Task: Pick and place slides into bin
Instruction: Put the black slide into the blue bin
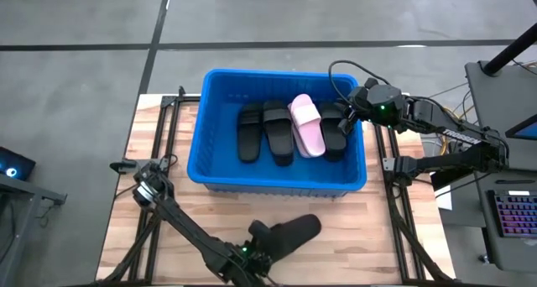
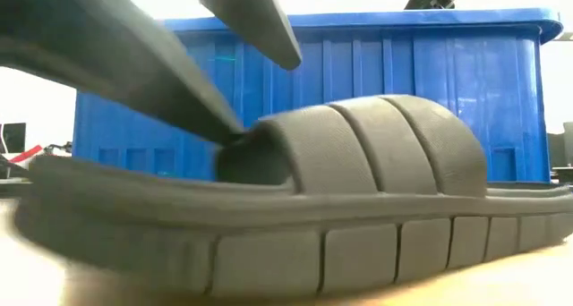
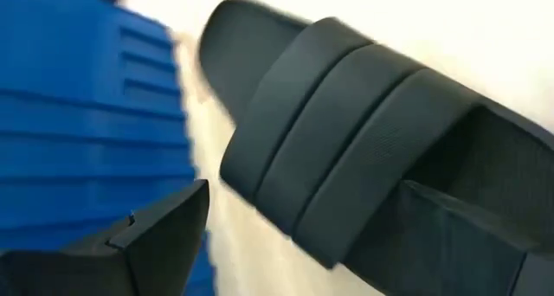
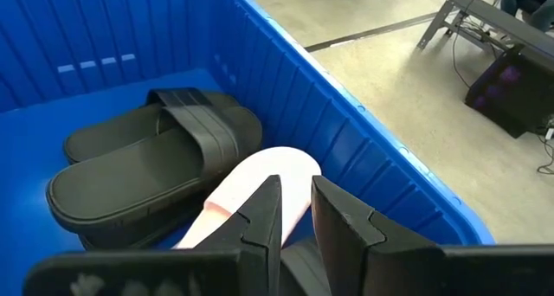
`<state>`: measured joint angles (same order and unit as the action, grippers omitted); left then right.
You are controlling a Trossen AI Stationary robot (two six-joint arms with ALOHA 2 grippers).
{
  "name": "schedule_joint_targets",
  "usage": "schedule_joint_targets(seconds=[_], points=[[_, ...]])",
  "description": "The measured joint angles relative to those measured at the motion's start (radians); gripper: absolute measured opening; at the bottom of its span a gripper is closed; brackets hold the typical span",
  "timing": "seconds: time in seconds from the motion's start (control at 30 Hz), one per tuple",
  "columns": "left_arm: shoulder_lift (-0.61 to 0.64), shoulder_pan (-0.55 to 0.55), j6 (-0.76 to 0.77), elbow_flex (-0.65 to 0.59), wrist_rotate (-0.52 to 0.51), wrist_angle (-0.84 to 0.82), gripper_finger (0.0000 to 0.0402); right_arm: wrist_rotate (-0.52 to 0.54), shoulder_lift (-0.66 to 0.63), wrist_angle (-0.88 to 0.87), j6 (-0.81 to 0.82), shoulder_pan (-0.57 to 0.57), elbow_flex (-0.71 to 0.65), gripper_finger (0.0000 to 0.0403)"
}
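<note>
A black slide (image 1: 295, 229) lies sole down on the table in front of the blue bin (image 1: 201, 127). My left gripper (image 1: 262, 237) is open at its strap (image 3: 346, 131). One finger (image 2: 134, 64) reaches to the strap's opening and the other (image 2: 255, 24) stands above the strap. In the bin lie two black slides (image 1: 264, 132), a pink slide (image 1: 307, 126) and another black slide (image 1: 334, 132). My right gripper (image 4: 295, 205) hangs over the bin's right end above that last slide, its fingers a narrow gap apart. My left gripper has one finger (image 3: 450, 235) at the strap's opening and the other (image 3: 164, 235) outside it, slanting down from the near left; I cannot tell whether either touches. My right gripper is slightly open above the rightmost black slide's far end (image 1: 337, 111). The pink slide, the blue bin and a black slide show between its fingers.
The bin's tall ribbed wall (image 2: 358, 64) stands right behind the slide on the table. The wall's rim (image 4: 372, 149) runs close beside my right gripper. Bare wooden table (image 1: 377, 237) lies to the right of the slide.
</note>
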<state>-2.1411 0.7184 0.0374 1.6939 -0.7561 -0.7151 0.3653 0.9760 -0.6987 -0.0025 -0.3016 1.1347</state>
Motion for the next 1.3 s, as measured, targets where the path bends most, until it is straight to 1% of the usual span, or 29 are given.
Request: schedule_joint_targets(seconds=[0.07,0.27,0.43,0.53,0.67,0.83,0.97,1.13,1.2,1.3], points=[[0.000,-0.012,0.005,-0.006,-0.013,0.001,0.0356,0.001,0.000,0.000,-0.002,0.000,0.000,0.0057],[-0.002,-0.020,-0.002,-0.017,-0.002,0.000,0.0356,0.001,0.000,0.000,-0.025,0.000,0.000,0.0057],[-0.002,-0.017,-0.048,-0.046,-0.003,-0.001,0.0356,0.001,0.000,0.000,-0.033,0.000,0.000,0.0057],[-0.002,-0.007,-0.104,-0.079,-0.012,0.003,0.0356,0.001,0.000,0.000,-0.043,0.000,-0.001,0.0057],[-0.002,-0.006,-0.208,-0.114,-0.065,0.094,0.0356,0.001,0.000,-0.001,-0.043,0.000,-0.001,0.0057],[-0.002,-0.027,-0.329,-0.123,-0.090,0.258,0.0356,0.001,0.000,-0.001,-0.043,0.000,-0.001,0.0057],[-0.002,-0.042,-0.342,-0.147,-0.090,0.350,0.0356,0.001,0.000,-0.001,-0.051,0.000,-0.002,0.0057],[-0.002,-0.073,-0.342,-0.149,-0.090,0.368,0.0355,0.001,0.000,-0.001,-0.052,0.000,-0.002,0.0057],[-0.002,-0.086,-0.342,-0.149,-0.090,0.369,0.0346,0.001,0.000,-0.001,-0.053,0.000,-0.002,0.0057],[-0.002,-0.102,-0.342,-0.149,-0.087,0.393,0.0311,0.001,0.000,-0.001,-0.055,0.000,-0.002,0.0057]])
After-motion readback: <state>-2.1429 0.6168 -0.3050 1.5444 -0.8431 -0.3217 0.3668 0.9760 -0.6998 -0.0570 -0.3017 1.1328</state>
